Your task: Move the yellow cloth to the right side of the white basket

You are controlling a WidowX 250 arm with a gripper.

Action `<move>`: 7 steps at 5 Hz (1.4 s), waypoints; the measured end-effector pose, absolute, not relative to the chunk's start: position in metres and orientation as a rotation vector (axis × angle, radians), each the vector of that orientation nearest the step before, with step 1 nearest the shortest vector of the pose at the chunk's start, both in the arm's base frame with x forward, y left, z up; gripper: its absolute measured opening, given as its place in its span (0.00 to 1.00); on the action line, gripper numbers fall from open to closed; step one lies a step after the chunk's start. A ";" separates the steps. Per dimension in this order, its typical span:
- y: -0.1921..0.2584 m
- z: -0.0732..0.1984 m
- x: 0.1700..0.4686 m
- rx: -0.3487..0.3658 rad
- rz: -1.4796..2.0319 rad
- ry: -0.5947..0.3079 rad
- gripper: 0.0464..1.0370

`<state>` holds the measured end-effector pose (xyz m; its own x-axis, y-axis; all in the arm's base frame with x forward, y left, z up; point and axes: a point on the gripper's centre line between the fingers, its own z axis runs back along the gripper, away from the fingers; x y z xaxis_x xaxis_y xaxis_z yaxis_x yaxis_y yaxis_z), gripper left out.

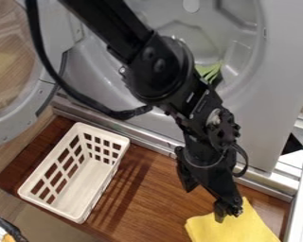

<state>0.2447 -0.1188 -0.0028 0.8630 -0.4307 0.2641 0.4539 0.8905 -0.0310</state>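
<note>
The yellow cloth [236,229] lay at the near right, well right of the white basket [84,184], its far part apparently beneath the gripper [227,211]; whether that was clenched or released, I couldn't tell.

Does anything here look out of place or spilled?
One oddity: a green thing in the machine's hollow, partly behind the arm, away from the basket and cloth. I can't tell what it is. Nothing looks spilled.
</note>
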 end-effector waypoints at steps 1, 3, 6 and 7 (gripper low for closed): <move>-0.118 -0.009 0.243 -0.089 -0.460 -0.235 0.96; -0.134 -0.043 0.225 -0.087 -0.535 -0.164 0.96; -0.158 -0.076 0.223 -0.084 -0.622 -0.159 0.96; -0.156 -0.076 0.225 -0.084 -0.619 -0.164 0.96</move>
<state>0.2250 -0.1561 -0.0755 0.8023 -0.5698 0.1781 0.5832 0.8118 -0.0296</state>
